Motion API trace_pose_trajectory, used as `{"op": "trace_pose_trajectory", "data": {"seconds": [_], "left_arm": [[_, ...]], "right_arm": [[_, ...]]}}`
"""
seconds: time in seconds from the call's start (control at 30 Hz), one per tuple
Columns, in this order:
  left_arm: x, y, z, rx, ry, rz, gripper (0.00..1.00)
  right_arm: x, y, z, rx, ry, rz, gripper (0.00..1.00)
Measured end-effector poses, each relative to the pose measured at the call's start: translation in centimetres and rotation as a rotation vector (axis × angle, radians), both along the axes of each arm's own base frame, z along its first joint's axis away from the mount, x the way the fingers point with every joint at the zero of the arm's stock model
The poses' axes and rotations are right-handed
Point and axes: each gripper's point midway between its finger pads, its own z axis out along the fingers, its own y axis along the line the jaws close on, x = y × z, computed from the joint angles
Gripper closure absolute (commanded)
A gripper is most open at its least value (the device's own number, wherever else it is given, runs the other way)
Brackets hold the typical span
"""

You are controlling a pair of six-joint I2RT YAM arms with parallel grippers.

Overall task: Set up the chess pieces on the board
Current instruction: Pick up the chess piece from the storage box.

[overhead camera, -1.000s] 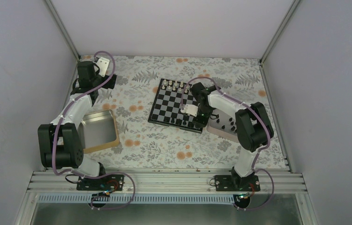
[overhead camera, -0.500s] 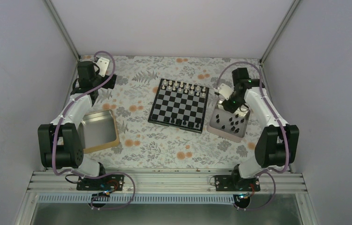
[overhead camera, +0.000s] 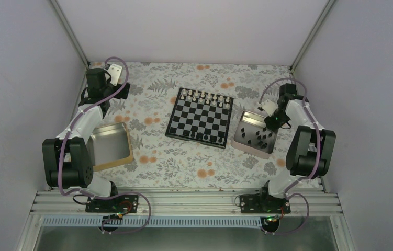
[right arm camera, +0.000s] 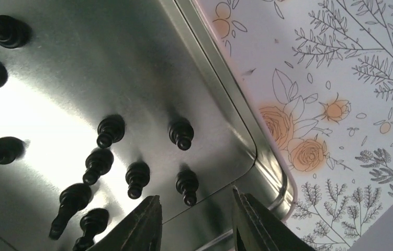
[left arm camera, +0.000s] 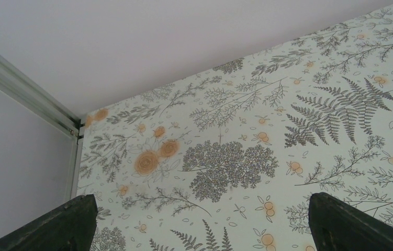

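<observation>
Since a second ago, we see our right gripper (right arm camera: 194,219) gone from the small black-and-silver checked board (overhead camera: 199,116) to the rectangular silver metal tin (overhead camera: 250,119). Its jaws are narrowly parted and empty, with the tiny black chess pieces (right arm camera: 137,178) just ahead, towards eleven o'clock.

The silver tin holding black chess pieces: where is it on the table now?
In the top view, the silver tin lies right of centre, just right of the board, with black chess pieces loose inside.

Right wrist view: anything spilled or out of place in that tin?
Nothing spilled. The black pieces sit scattered inside the silver tin, none over its rim; the right gripper hovers open above them.
</observation>
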Motion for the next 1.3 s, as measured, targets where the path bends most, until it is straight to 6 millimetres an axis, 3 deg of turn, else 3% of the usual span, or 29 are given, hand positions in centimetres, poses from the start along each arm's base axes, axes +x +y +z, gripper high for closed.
{"op": "trace_pose_trajectory", "data": {"seconds": [0.53,0.8,1.0,1.3], "left_arm": [[0.0,0.0,0.0,0.001,0.0,0.0,0.0],[0.0,0.0,0.0,0.001,0.0,0.001,0.0],[0.0,0.0,0.0,0.001,0.0,0.002,0.0],[0.0,0.0,-0.1,0.001,0.002,0.002,0.0]], "right_arm": [[1.3,-0.2,-2.9,0.009,0.025,0.01,0.64],[1.1,0.4,-4.6,0.045,0.068,0.02,0.74],[1.0,0.5,-5.4,0.057,0.089,0.022,0.91],[1.2,0.9,-4.2,0.061,0.084,0.032,0.93]]}}
